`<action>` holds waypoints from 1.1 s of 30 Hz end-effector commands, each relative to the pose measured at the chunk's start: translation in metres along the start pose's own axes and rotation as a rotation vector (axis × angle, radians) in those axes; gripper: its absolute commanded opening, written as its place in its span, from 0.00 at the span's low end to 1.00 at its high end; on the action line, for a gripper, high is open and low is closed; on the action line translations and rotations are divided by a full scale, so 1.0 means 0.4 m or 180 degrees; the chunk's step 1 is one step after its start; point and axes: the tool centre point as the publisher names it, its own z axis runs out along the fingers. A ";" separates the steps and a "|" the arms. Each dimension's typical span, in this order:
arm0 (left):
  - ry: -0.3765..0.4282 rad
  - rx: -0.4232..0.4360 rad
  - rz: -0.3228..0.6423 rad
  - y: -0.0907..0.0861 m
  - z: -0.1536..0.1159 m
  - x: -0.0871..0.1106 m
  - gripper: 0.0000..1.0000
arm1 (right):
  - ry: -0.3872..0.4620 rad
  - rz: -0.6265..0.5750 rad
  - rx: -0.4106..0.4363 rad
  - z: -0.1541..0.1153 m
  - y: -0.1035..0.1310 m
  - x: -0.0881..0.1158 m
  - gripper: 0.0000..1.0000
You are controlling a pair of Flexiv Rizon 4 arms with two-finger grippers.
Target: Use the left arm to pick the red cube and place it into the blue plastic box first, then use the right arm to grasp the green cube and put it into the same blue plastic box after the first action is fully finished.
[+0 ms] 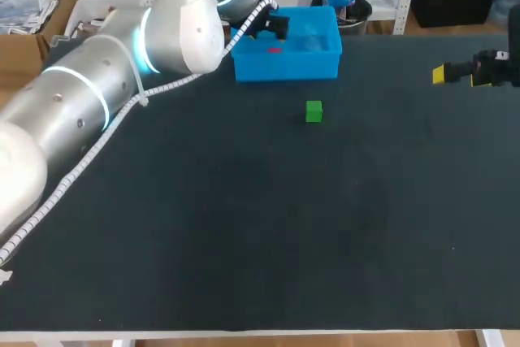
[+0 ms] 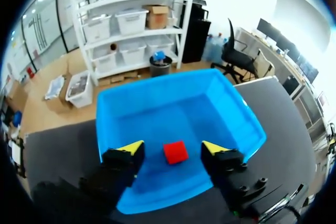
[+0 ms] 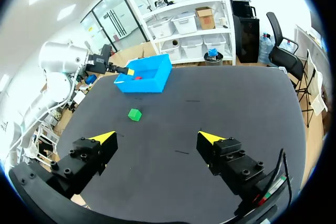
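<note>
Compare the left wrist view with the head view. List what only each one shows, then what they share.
Left wrist only: the left gripper open, its yellow tips flanking the red cube without touching it. Head only: the green cube on the table outside the box, and the right gripper off to the right. Both: the blue box with the red cube lying inside.

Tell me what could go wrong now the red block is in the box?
The open left hand hangs around the red block, so lifting away it might nudge the block or snag the blue box. The right hand might bump that arm if it goes for the green block too soon.
</note>
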 end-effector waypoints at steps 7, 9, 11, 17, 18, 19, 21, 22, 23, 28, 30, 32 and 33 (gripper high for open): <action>-0.0034 -0.0082 0.0094 -0.017 -0.064 -0.020 1.00 | 0.0001 -0.0002 0.0002 0.000 0.000 0.000 1.00; -0.0046 -0.0085 0.0102 -0.020 -0.085 -0.022 1.00 | 0.0001 -0.0002 0.0002 0.000 0.000 0.000 1.00; -0.0067 -0.0116 0.0115 -0.023 -0.110 -0.022 1.00 | 0.0001 -0.0002 0.0002 0.000 0.000 0.000 1.00; -0.0129 -0.0119 0.0109 -0.015 -0.204 -0.008 1.00 | 0.0001 -0.0002 0.0002 0.000 0.000 0.000 1.00; -0.0140 -0.0121 0.0110 -0.013 -0.221 -0.002 1.00 | 0.0001 -0.0002 0.0002 0.000 0.000 0.000 1.00; -0.0144 -0.0126 0.0112 -0.010 -0.239 0.005 1.00 | 0.0001 -0.0002 0.0002 0.000 0.000 0.000 1.00; -0.0182 -0.0096 0.0106 -0.001 -0.276 0.025 1.00 | 0.0001 -0.0002 0.0002 0.000 0.000 0.000 1.00; -0.0191 -0.0096 0.0115 0.004 -0.295 0.038 1.00 | 0.0001 -0.0002 0.0002 0.000 0.000 0.000 1.00; -0.0200 -0.0100 0.0125 0.008 -0.313 0.052 1.00 | 0.0001 -0.0002 0.0002 0.000 0.000 0.000 1.00; -0.0279 -0.0052 0.0054 0.036 -0.406 0.134 1.00 | 0.0001 -0.0002 0.0002 0.000 0.000 0.000 1.00; -0.0299 -0.0033 0.0037 0.042 -0.443 0.170 1.00 | 0.0001 -0.0002 0.0002 0.000 0.000 0.000 1.00; -0.0302 -0.0025 0.0028 0.042 -0.475 0.206 1.00 | 0.0001 -0.0002 0.0002 0.000 0.000 0.000 1.00; -0.0301 -0.0025 0.0029 0.043 -0.491 0.223 1.00 | 0.0001 -0.0002 0.0002 0.000 0.000 0.000 1.00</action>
